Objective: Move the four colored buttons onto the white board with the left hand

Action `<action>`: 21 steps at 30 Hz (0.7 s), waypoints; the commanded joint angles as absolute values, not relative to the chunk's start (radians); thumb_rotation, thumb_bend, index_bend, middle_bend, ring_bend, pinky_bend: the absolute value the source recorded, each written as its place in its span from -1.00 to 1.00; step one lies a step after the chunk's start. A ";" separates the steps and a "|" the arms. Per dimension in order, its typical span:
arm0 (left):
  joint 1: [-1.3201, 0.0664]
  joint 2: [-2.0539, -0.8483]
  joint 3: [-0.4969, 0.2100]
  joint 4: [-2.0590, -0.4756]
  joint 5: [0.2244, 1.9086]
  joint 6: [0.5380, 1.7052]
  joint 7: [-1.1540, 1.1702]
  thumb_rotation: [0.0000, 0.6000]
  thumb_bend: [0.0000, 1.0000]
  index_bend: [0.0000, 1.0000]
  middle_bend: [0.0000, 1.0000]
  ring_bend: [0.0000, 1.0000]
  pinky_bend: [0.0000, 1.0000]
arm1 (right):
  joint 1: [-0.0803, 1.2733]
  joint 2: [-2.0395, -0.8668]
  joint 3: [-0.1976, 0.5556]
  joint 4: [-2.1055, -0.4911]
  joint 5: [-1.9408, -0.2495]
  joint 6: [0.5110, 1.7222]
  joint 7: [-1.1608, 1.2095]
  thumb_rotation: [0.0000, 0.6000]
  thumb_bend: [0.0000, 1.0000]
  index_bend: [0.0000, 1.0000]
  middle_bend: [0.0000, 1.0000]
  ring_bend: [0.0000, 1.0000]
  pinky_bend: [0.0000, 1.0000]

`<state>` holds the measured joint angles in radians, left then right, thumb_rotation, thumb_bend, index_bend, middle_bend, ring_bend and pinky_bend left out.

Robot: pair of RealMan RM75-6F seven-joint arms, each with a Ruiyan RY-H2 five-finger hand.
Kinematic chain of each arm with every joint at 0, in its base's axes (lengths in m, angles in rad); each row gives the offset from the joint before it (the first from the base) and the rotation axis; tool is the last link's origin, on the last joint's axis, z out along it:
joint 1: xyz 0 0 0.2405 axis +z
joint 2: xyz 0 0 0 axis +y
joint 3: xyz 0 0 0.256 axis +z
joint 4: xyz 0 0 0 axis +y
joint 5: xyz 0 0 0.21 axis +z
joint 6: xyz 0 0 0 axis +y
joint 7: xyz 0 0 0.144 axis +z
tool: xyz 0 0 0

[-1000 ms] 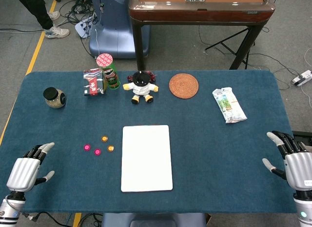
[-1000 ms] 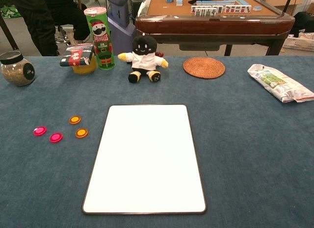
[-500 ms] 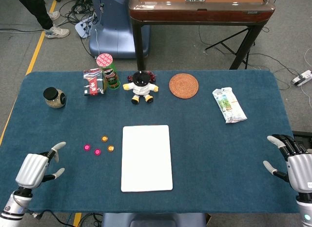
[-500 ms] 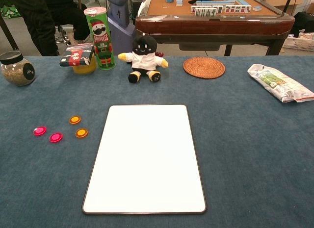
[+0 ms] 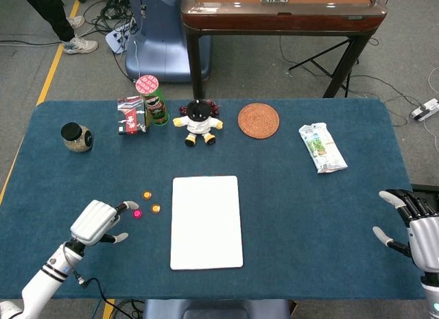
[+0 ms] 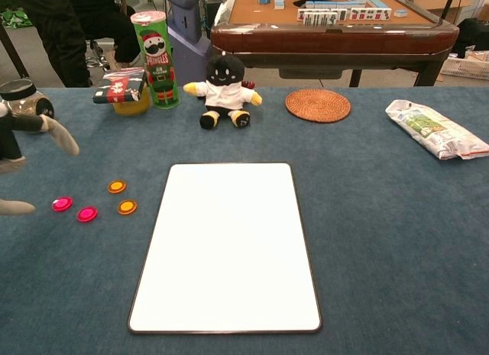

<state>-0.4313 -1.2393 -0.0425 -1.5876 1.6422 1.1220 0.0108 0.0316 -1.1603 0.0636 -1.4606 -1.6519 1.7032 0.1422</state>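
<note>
a: blue cloth table [image 5: 309, 216], white board [image 5: 206, 221] lying flat in the middle. your left hand [image 5: 99, 221] sits low, just left of the button cluster, fingers apart, nothing in it.

b: where are the buttons?

a: all four on the cloth left of the board, none on it. two orange buttons [image 6: 116, 186] [image 6: 127, 207] nearer the board, two pink buttons [image 6: 87, 214] [image 6: 62, 204] further left. in the head view your fingertips [image 5: 131, 205] cover the leftmost pink one; can't tell if they touch it.

b: right hand?

a: your right hand [image 5: 411, 223] is at the table's right edge, fingers spread, empty, well apart from everything.

b: back row?

a: jar [image 5: 76, 136], pringles can [image 5: 152, 99], small box [image 5: 132, 116], plush doll [image 5: 199, 123], woven coaster [image 5: 258, 120], snack packet [image 5: 322, 147].
</note>
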 commanded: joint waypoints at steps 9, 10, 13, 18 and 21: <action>-0.532 -1.351 -0.101 -1.493 1.427 0.955 0.185 1.00 -0.68 -0.25 1.00 1.00 1.00 | 0.039 -1.151 0.054 -1.468 -1.658 1.679 0.147 1.00 -1.00 -0.49 -0.48 -0.60 -0.30; -0.535 -1.355 -0.103 -1.486 1.411 0.948 0.198 1.00 -0.68 -0.24 1.00 1.00 1.00 | 0.039 -1.150 0.053 -1.469 -1.658 1.678 0.147 1.00 -1.00 -0.49 -0.48 -0.60 -0.30; -0.540 -1.364 -0.107 -1.466 1.367 0.937 0.227 1.00 -0.68 -0.24 1.00 1.00 1.00 | 0.041 -1.149 0.052 -1.471 -1.657 1.670 0.144 1.00 -1.00 -0.49 -0.48 -0.60 -0.30; -0.546 -1.374 -0.103 -1.437 1.328 0.927 0.250 1.00 -0.68 -0.21 1.00 1.00 1.00 | 0.046 -1.149 0.049 -1.477 -1.657 1.657 0.132 1.00 -1.00 -0.49 -0.48 -0.60 -0.30; -0.551 -1.382 -0.099 -1.417 1.313 0.923 0.261 1.00 -0.68 -0.19 1.00 1.00 1.00 | 0.048 -1.149 0.046 -1.480 -1.659 1.650 0.125 1.00 -1.00 -0.49 -0.48 -0.60 -0.30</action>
